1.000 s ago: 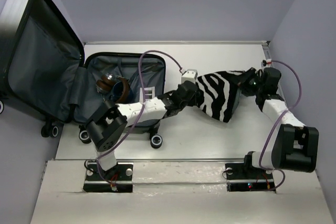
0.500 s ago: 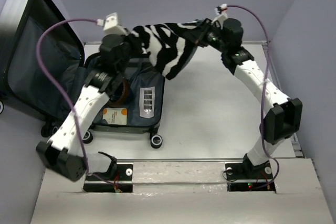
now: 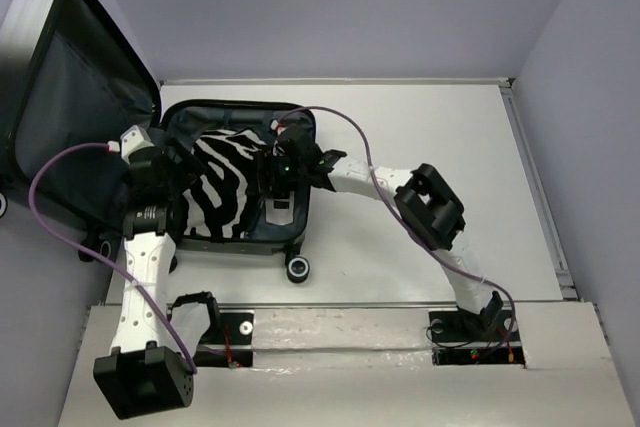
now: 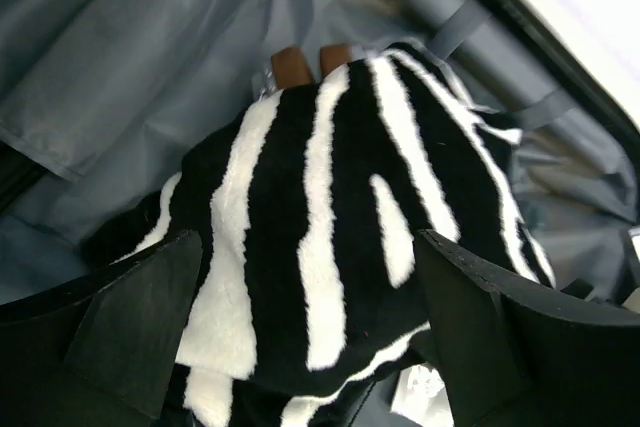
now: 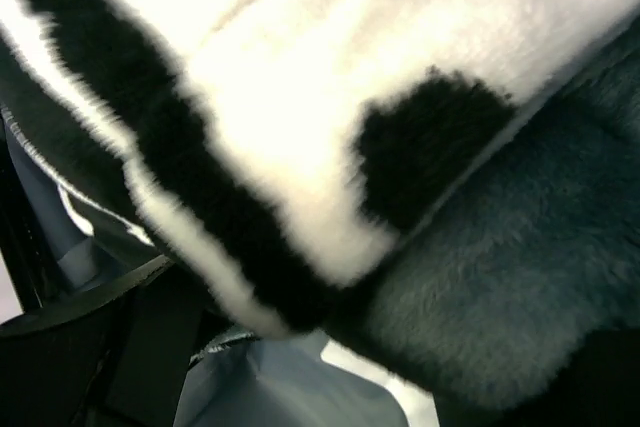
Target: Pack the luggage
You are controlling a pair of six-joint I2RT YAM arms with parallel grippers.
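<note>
Shows one luggage, open, lid raised, dark grey lining, with one zebra-striped fleece inside it. Finds two claws over the luggage, left claw and right claw, both released.

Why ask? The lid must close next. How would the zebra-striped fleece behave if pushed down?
Probably floppy: the fleece lies humped in soft folds in the suitcase. Its plush pile suggests light and squashable, though it may spring back. Unlikely to slide.

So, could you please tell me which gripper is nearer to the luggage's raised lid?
Left. The left gripper is at the edge of the zebra fabric next to the lid; the right gripper is at its opposite edge, farther away.
</note>
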